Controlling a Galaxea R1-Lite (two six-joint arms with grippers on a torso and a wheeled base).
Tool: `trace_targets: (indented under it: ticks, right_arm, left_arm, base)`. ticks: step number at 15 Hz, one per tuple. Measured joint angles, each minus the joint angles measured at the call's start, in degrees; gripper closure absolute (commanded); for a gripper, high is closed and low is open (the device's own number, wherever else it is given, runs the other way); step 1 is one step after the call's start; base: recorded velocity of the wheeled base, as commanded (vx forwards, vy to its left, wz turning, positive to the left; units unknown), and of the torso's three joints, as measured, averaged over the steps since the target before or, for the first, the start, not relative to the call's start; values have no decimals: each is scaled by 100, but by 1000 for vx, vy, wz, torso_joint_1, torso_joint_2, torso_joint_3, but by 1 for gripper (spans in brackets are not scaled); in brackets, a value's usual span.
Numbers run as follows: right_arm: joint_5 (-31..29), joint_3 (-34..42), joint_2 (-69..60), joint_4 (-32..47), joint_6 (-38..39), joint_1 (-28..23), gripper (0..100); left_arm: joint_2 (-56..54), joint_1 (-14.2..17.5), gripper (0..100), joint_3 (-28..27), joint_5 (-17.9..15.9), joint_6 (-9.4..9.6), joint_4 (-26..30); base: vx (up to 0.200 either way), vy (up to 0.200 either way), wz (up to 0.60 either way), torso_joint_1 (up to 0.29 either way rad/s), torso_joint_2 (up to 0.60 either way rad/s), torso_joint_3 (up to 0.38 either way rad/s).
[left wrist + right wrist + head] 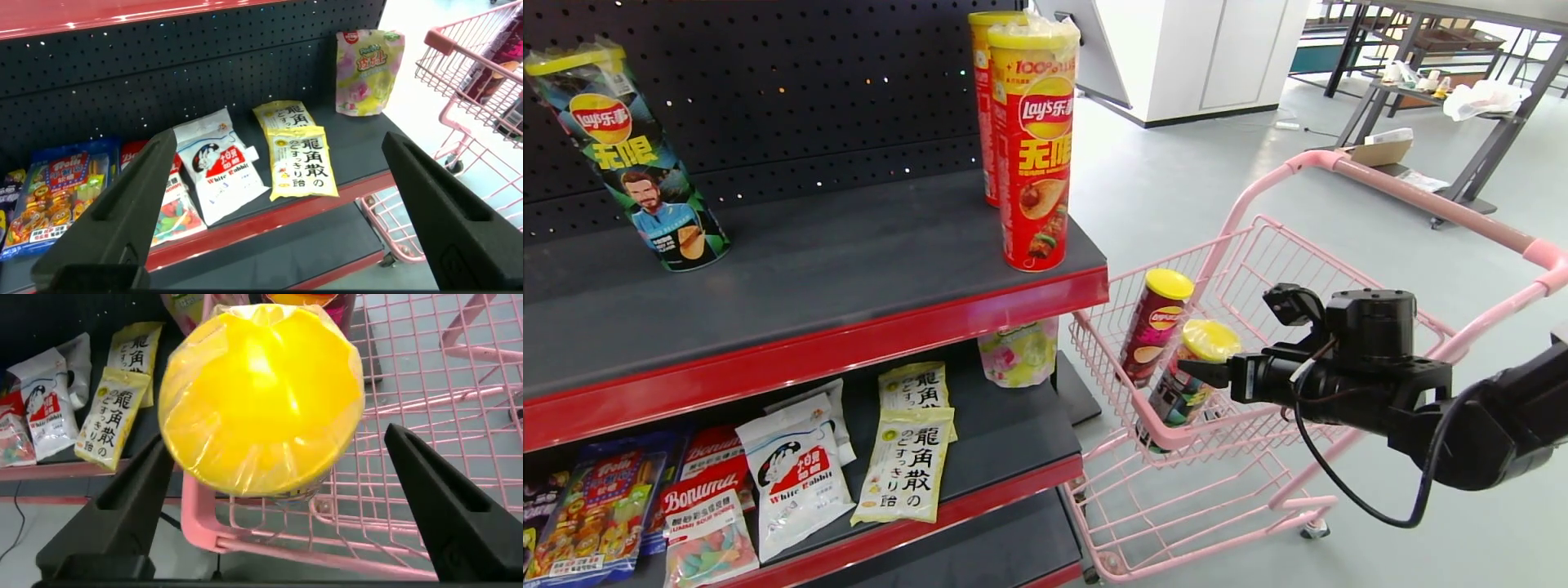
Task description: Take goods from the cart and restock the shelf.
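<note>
The next item to restock is the can (1188, 384) with the yellow lid. It leans in the pink cart (1258, 237) at the end nearest the shelf (809, 269), touching or just beside a dark red can (1156, 327). The right gripper (1209, 371) is level with its upper part. In the wrist view the fingers (122, 514) are spread wide, with the wrapped lid (261, 400) between them, and they are not yet closed.

A good grasp would take the can's body just below the lid, since the loose film there looks slippery. It should close squarely so the leaning can does not twist. Lifting it straight up should clear the cart's rim and the neighbouring can. The bare middle of the top shelf, between the green can (637, 163) near the left edge and the red cans (1033, 147) at the right edge, looks the best spot.

The left gripper (278, 139) is empty with its fingers wide, facing the snack bags (298, 159) on the lower shelf.
</note>
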Motion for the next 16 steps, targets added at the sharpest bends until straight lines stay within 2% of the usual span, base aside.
trace_targets:
  ticks: [6,12,13,16]
  right_arm:
    - [-9,-295,675,-658,4,135,0]
    - [-20,-568,1033,-686,37,108,0]
    - [-23,-581,1083,-695,37,106,100]
    - [-15,-678,1187,-697,45,78,100]
  left_arm:
    - [0,0,0,0,0,6,0]
    - [0,0,0,0,0,15,0]
    - [0,0,0,0,-2,15,0]
    - [0,0,0,0,0,17,0]
  base:
    - [0,0,0,0,0,0]
    - [0,0,0,0,0,0]
    - [0,0,0,0,0,0]
    - [0,0,0,0,0,0]
